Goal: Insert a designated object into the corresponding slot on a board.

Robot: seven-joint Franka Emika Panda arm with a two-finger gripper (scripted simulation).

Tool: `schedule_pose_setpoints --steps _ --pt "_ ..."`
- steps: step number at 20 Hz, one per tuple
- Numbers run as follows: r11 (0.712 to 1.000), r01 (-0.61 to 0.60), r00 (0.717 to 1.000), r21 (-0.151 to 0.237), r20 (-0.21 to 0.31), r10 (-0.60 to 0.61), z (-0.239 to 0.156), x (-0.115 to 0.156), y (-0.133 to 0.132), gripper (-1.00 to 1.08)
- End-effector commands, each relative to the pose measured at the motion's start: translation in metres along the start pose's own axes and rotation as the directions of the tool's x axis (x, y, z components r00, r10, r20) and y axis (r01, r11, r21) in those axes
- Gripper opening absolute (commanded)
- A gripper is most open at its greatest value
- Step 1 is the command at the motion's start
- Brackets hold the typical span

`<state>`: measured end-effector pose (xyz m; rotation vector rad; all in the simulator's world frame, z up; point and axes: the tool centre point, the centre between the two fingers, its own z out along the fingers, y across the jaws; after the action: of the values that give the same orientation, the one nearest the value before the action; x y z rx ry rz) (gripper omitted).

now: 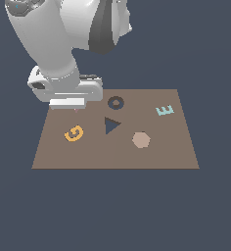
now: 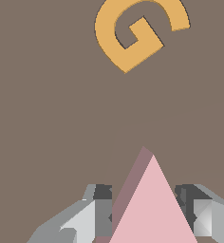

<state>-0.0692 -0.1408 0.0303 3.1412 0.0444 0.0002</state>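
Pink triangle [image 2: 152, 209] looks stiff, light, slick-sided (thin too); tool [image 2: 147, 213] straddles it at the flat flanks, clench uncertain, cannot tell.

Glossy white arm [image 1: 54, 39], dark grey joint band, grey-fingered hand [image 2: 149, 213].

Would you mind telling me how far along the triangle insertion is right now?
Done: the gripper has reached the pink triangle on the board, a finger on each side. In hand: securing it; whether it is lifted is unclear. Left: carrying it to the empty navy triangular slot and inserting it.
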Motion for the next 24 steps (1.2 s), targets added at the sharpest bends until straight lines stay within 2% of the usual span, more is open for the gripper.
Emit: schedule_pose_setpoints --steps 1,12,19,24 --pt "1.000 0.000 1.000 0.000 0.000 0.000 0.000 0.000 0.000 -1.00" --pt "0.999 -0.046 0.999 0.000 0.000 0.046 -0.001 0.006 -0.015 -1.00" --pt "0.991 -0.133 0.991 0.000 0.000 0.133 -0.003 0.020 -0.041 -1.00" --pt "0.975 -0.224 0.975 0.000 0.000 0.224 -0.005 0.036 -0.067 -1.00"
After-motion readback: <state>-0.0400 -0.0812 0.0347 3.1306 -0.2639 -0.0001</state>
